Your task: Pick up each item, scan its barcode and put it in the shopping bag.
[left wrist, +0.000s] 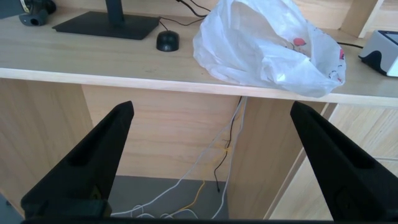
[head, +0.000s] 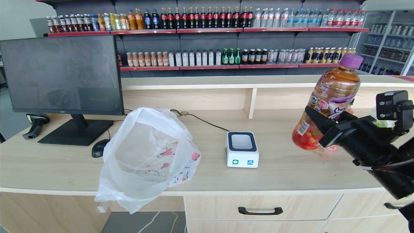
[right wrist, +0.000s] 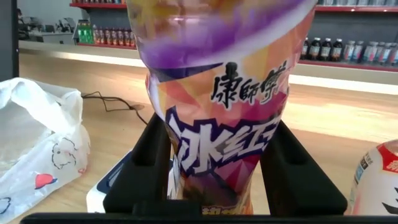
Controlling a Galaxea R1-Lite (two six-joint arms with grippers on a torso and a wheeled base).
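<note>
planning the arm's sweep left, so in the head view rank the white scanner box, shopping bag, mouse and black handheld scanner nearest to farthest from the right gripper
From the right gripper, shut on the bottle:
1. white scanner box, mid-counter.
2. shopping bag, left of it, front edge.
3. mouse, just past the bag.
4. black handheld scanner, far left.

Right tool (head: pixel 315 127) matte black, wedge fingers (head: pixel 318 119); boxy black wrist camera (head: pixel 393 105); left tool (left wrist: pixel 211 109) same.

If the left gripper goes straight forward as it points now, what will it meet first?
Probably the hanging cables or the wooden panel behind them, under the countertop; depth is unclear.
</note>
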